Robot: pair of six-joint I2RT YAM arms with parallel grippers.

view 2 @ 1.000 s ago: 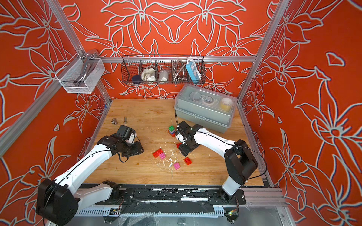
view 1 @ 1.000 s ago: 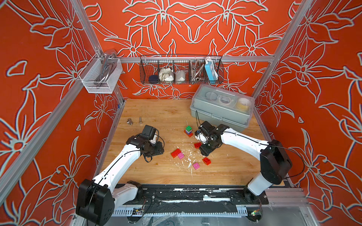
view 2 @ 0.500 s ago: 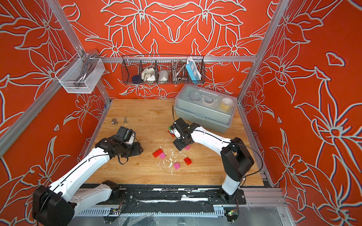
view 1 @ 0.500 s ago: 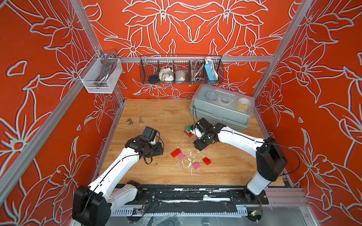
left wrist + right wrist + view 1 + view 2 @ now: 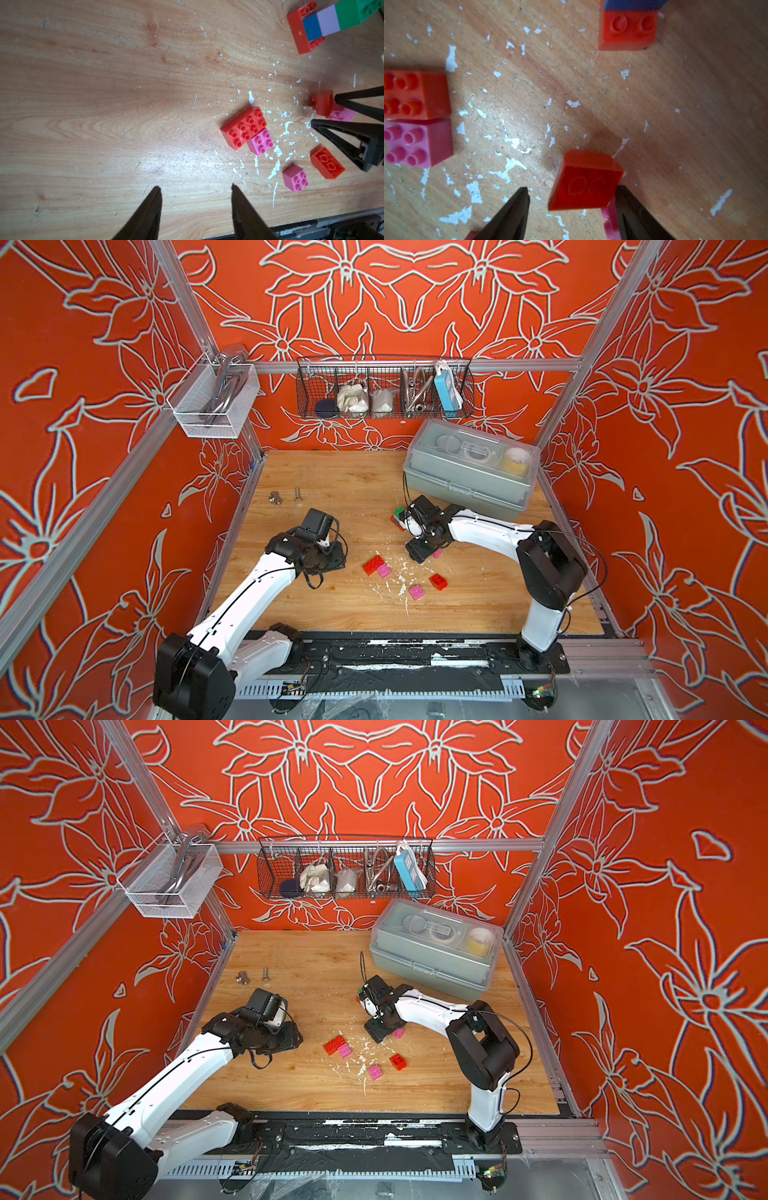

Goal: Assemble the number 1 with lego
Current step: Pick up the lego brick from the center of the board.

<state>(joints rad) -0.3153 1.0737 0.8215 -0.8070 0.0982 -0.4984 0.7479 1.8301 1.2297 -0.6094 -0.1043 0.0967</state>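
**A:** Where is the lego?

**B:** On the desk (image 5: 675, 104). One red brick (image 5: 584, 180) lies tipped between the right fingers (image 5: 512, 212). They are apart, not squeezing it.

**A:** And the left fingers (image 5: 145, 214)?

**B:** Apart too, holding nothing.

**A:** How will the brick feel?

**B:** Light, hard and smooth, I think. Pinch its two flat sides, or it may slip.

Left arm (image 5: 257, 593) stretched forward and low, wrist bent, left pincer (image 5: 195, 187) with jaws spread apart, right arm (image 5: 486, 531) folded inward at the elbow, right pincer (image 5: 573, 188) tipped downward, jaws parted.
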